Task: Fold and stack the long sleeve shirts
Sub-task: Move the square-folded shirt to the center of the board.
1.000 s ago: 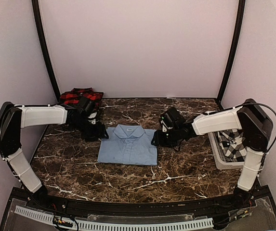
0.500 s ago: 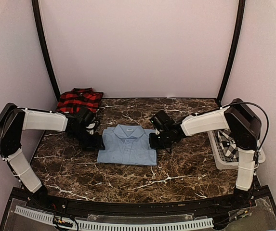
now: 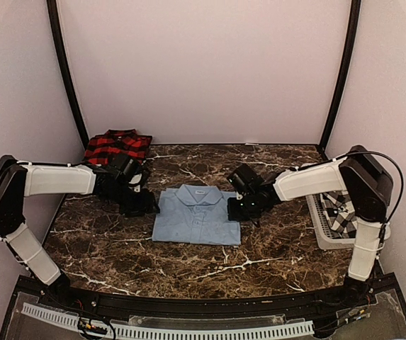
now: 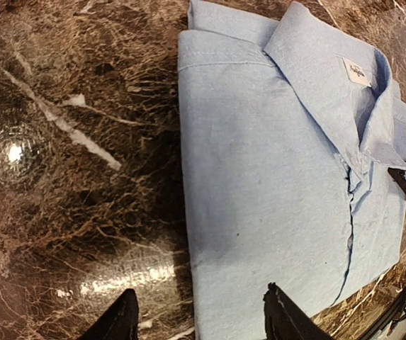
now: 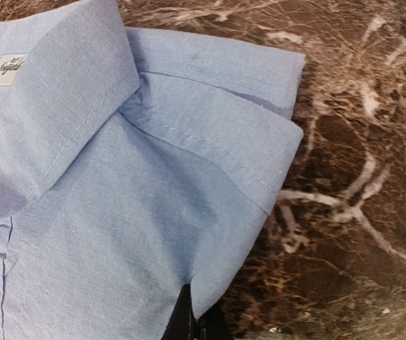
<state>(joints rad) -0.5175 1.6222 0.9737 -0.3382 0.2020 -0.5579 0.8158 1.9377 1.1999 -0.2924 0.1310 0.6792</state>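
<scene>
A folded light blue shirt (image 3: 196, 217) lies collar-up at the table's middle; it also shows in the left wrist view (image 4: 273, 177) and the right wrist view (image 5: 103, 191). My left gripper (image 3: 148, 205) is open, its fingers astride the shirt's left edge (image 4: 199, 322), one over the table, one over the cloth. My right gripper (image 3: 237, 210) is shut on the shirt's right edge (image 5: 192, 322). A folded red-and-black plaid shirt (image 3: 118, 145) lies at the back left. A black-and-white checked shirt (image 3: 341, 211) sits in the basket.
A white lattice basket (image 3: 323, 239) stands at the table's right edge. The table is dark brown marble (image 3: 259, 262). Black frame posts stand at the back left (image 3: 66, 78) and the back right (image 3: 339, 78).
The light blue shirt has slid a little to the right with my right gripper shut on its edge. My left gripper has moved slightly toward the front along the shirt's left edge.
</scene>
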